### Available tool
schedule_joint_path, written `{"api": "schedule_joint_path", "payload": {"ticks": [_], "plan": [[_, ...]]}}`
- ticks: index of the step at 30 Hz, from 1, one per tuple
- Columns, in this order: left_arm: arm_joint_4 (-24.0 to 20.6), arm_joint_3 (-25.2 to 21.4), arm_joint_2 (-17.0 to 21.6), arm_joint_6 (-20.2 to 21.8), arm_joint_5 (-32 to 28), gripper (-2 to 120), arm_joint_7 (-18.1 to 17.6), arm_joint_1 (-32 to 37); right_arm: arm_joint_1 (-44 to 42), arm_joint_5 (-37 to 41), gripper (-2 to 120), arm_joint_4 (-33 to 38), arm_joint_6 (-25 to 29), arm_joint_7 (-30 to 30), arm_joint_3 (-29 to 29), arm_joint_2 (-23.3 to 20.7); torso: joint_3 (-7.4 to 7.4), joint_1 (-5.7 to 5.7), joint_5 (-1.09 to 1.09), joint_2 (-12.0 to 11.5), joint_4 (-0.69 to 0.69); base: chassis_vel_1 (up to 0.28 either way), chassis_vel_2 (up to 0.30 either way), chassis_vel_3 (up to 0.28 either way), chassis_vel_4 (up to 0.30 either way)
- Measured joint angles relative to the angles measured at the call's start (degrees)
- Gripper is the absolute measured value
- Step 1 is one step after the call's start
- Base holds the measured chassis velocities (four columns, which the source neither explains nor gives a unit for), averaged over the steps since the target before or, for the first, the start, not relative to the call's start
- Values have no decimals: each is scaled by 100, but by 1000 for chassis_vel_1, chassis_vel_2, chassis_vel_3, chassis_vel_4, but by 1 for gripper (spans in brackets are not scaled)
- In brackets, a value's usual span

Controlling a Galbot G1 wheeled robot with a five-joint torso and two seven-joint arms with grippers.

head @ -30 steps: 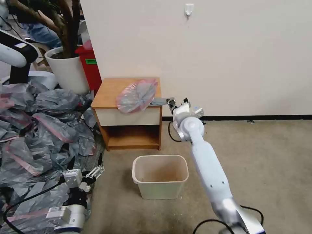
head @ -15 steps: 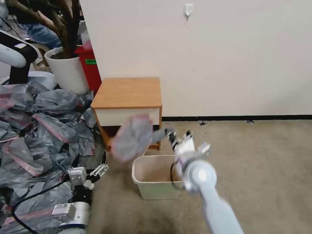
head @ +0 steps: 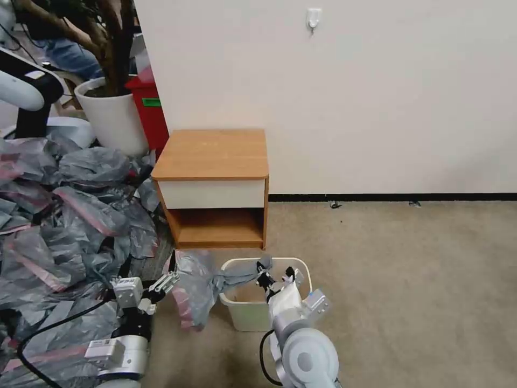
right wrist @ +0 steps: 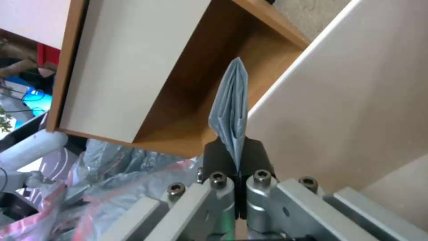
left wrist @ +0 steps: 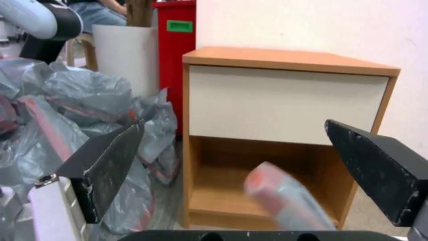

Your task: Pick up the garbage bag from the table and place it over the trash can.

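Pinching garbage bag (right wrist: 232, 110) over trash can (head: 237, 312): right pincer (right wrist: 236, 160); left pincer (left wrist: 232, 167) gaping wide, idle

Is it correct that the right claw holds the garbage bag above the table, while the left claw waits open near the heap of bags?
Not quite. The right claw holds the garbage bag above the trash can, not the table; the head view shows it. The left claw is indeed open near the heap.
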Motion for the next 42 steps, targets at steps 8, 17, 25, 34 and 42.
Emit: {"api": "schedule_joint_path", "payload": {"ticks": [8,17,25,34,42], "plan": [[0,37,-20,-15,14,100,3,-8,-101,-262,0,-22,-6,-48,2,-69,1,0,23,0,3,0,0,0,0],[-62,10,34,-16,15,100,5,34,-69,-511,25,-90,-45,-97,-158,-236,1,0,32,0,-4,0,0,0,0],[-85,60,1,-17,38,100,12,66,-33,-978,55,-269,-7,-248,-191,-458,1,0,28,0,-7,0,0,0,0],[-61,112,-12,-16,95,100,26,84,94,-1620,88,-494,149,-459,-21,-718,1,0,27,0,-4,0,0,0,0],[6,130,-12,-16,111,100,29,57,77,-2187,110,-376,272,-594,48,-818,1,0,24,0,-3,0,0,0,0]]}}
